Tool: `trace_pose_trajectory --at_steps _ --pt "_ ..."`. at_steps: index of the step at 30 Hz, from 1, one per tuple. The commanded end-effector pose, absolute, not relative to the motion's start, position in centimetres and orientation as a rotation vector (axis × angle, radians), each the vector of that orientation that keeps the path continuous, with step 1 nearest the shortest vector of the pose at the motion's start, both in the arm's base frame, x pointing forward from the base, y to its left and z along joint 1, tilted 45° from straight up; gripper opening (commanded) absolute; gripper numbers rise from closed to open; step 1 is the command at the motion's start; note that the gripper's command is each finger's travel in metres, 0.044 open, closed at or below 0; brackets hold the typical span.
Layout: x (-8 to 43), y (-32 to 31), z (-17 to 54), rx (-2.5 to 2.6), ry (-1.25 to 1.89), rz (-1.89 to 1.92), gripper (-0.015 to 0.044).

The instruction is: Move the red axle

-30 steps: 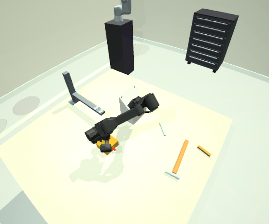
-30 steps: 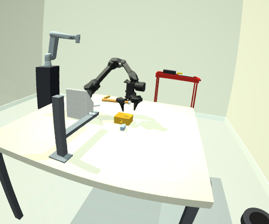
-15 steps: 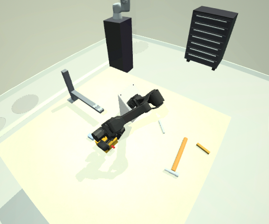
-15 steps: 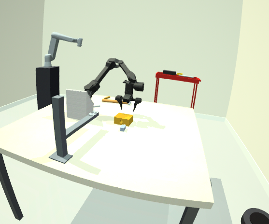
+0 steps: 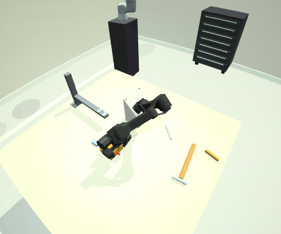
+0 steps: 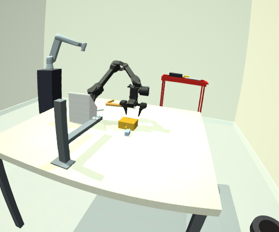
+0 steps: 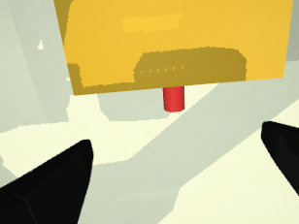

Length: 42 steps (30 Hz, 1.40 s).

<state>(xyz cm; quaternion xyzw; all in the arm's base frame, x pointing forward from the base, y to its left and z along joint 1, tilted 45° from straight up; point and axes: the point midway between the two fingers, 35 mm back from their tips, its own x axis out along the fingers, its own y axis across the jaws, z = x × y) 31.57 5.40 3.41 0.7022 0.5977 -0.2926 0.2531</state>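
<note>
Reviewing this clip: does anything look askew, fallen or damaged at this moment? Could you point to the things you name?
Nothing stands out. The beam (image 6: 127, 123) (image 7: 194, 28) sits flat on the table (image 6: 140, 160), the axle (image 5: 118, 153) (image 7: 174, 99) pokes out of one side, and the bracket (image 5: 71, 84) (image 6: 62, 130) stands upright. I see no spill or breakage.
</note>
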Motion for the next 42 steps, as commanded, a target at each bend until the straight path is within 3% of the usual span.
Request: trace_pose_trajectory --at_steps 1,28,42 --pt "31.5 6.0 2.8 1.912 1.636 -0.804 0.0440" --pt "31.7 8.4 0.5 1.914 1.638 -0.802 0.0440" --pt "31.8 8.3 0.6 1.909 1.633 -0.798 0.0072"
